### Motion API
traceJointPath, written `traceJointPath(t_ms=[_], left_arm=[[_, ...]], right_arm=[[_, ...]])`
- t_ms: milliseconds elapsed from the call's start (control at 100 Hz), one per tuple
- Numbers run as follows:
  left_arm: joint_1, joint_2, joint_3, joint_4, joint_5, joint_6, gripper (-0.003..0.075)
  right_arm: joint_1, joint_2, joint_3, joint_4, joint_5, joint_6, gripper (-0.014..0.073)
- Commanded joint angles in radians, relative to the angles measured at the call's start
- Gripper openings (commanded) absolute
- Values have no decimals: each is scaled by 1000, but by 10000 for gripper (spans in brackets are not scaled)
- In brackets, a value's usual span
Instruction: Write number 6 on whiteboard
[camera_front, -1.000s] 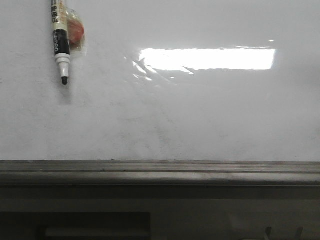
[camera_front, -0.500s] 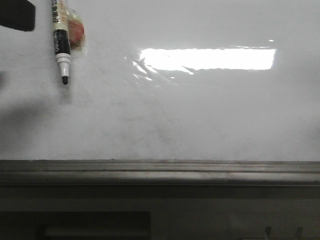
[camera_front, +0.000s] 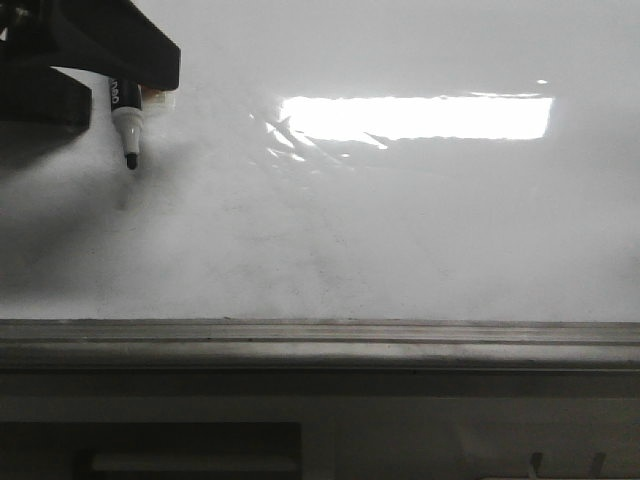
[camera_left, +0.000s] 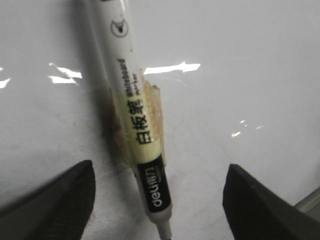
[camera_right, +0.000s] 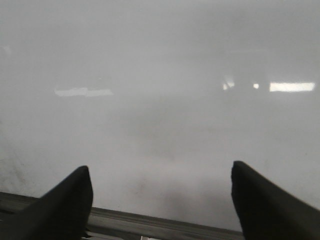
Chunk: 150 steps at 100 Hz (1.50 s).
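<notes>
**Left arm over the marker, board unmarked**

Front view: the left gripper (camera_front: 90, 50) reaches in at the upper left over the marker (camera_front: 126, 125) on the whiteboard (camera_front: 400, 230).

Left wrist view: fingers (camera_left: 55, 200) spread wide, marker (camera_left: 135, 125) between them, untouched.

Right wrist view: right gripper (camera_right: 160, 200) spread apart, facing bare whiteboard (camera_right: 160, 75).

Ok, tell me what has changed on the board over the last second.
The left gripper has come in from the upper left over the marker, now covering its upper part; its open fingers straddle the marker without gripping it. The marker, the whiteboard and the right gripper show no change; no stroke is drawn.
</notes>
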Motion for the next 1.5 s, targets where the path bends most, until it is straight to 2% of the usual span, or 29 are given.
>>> traceJointPath(t_ms=[0, 90, 230, 390, 530, 630, 790, 920, 1100, 1260, 1490], left_arm=[[-4, 25, -35, -8, -66, 3, 444], [-4, 42, -35, -8, -66, 3, 318], [-4, 43, -35, 3, -54, 3, -21], [-4, 30, -35, 14, -49, 6, -20], [-4, -22, -56, 119, 40, 6, -20], [-4, -58, -87, 216, 175, 6, -20], [-35, -71, -138, 368, 359, 6, -20], [-124, -71, -143, 487, 380, -5, -20], [-246, -48, -145, 615, 321, -78, -20], [-294, 11, -163, 708, 309, -160, -20], [-330, 103, -239, 719, 285, -162, -20]], right_arm=[[2, 16, -34, 23, -59, -14, 520], [2, 16, -34, 23, -59, -14, 519], [2, 16, -34, 17, -59, -14, 520], [2, 16, -34, 16, -59, -19, 519], [4, 26, -34, 45, -40, -44, 519], [6, 65, -44, 189, 23, -185, 519], [6, 218, -96, 509, 174, -475, 519], [6, 353, -180, 626, 295, -542, 519], [8, 515, -318, 642, 451, -565, 519], [10, 603, -402, 649, 529, -573, 519], [132, 683, -478, 633, 560, -573, 519]])
